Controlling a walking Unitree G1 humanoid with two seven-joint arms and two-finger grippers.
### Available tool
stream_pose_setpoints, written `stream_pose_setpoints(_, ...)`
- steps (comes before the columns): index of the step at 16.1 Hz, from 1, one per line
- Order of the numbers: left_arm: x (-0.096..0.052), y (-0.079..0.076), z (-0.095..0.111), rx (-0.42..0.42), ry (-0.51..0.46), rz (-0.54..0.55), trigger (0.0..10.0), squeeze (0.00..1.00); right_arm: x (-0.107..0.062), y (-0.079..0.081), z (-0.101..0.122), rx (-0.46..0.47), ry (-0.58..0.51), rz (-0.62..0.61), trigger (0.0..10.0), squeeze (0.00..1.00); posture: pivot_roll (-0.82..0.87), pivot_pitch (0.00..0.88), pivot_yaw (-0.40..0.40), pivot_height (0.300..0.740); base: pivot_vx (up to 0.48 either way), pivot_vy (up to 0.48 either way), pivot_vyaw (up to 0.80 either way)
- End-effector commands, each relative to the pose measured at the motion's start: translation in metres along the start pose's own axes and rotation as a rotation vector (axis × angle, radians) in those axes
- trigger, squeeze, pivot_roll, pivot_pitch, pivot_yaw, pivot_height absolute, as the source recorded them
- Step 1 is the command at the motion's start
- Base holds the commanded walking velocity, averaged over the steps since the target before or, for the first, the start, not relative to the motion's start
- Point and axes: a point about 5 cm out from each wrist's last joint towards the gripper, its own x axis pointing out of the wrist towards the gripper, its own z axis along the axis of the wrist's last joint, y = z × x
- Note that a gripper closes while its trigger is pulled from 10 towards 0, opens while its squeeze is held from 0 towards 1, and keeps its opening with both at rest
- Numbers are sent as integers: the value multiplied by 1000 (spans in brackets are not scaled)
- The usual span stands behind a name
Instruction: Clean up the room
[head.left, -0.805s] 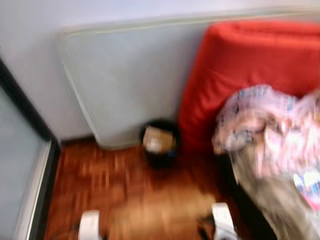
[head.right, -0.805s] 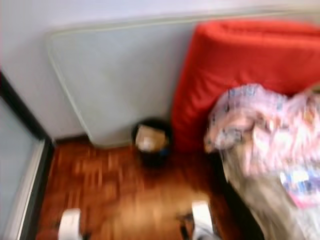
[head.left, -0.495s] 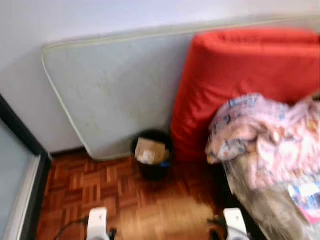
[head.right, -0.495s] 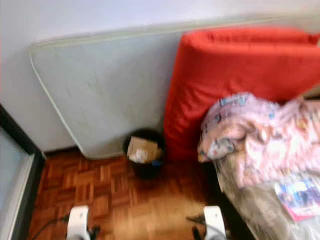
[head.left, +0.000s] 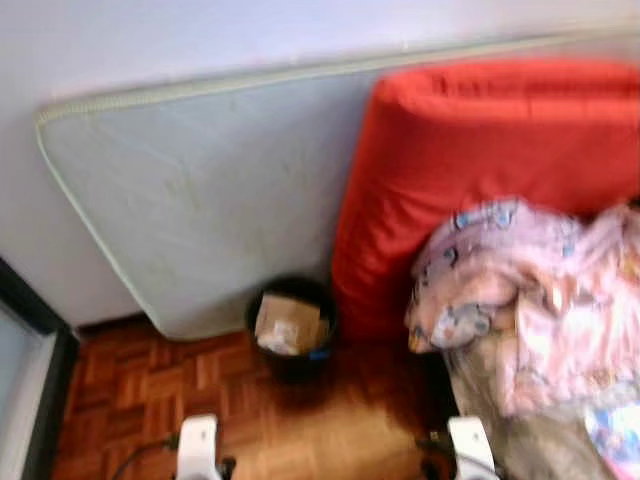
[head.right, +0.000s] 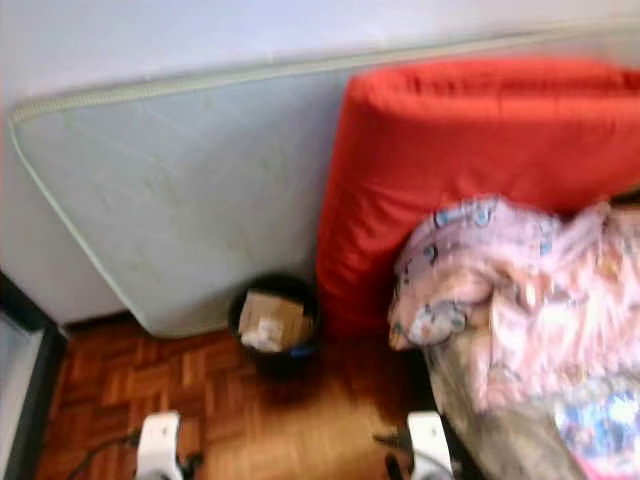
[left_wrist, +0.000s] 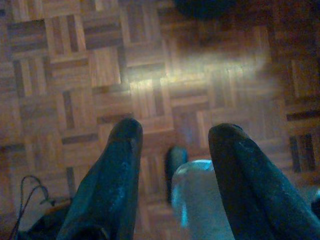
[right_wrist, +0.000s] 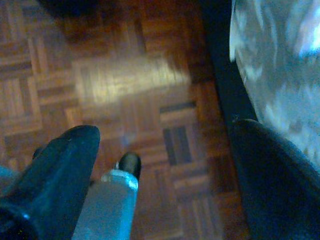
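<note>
Left wrist view: left claw (left_wrist: 172, 132) agape, empty.

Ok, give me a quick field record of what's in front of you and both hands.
bin: black bin on the parquet floor, cardboard scraps inside
behind bin: pale mattress leaning on the wall
right of bin: red cushion, upright
bed: pink patterned blanket bunched on it
left hand: open, over bare floor
right hand: open, over floor beside the bed edge
</note>
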Motion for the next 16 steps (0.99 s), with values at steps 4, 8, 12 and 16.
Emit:
stream_pose_setpoints(4,-1,9,-4,5,16,25,10000,0,1,10,1,4,-5,25,10000,0,-21,39,-4,740,319,0,0)
stream_pose_setpoints(8,-1,9,-4,5,17,24,10000,0,1,10,1,1,-7,26,10000,0,-21,39,-5,740,313,0,0)
stream_pose_setpoints(12,-1,9,-4,-5,11,23,10000,0,1,10,0,-2,11,20,10000,0,-20,40,-6,740,157,0,-341)
stream_pose_setpoints(16,-1,9,-4,-6,10,21,10000,0,1,10,0,-6,16,20,10000,0,-19,40,-6,740,0,0,-752)
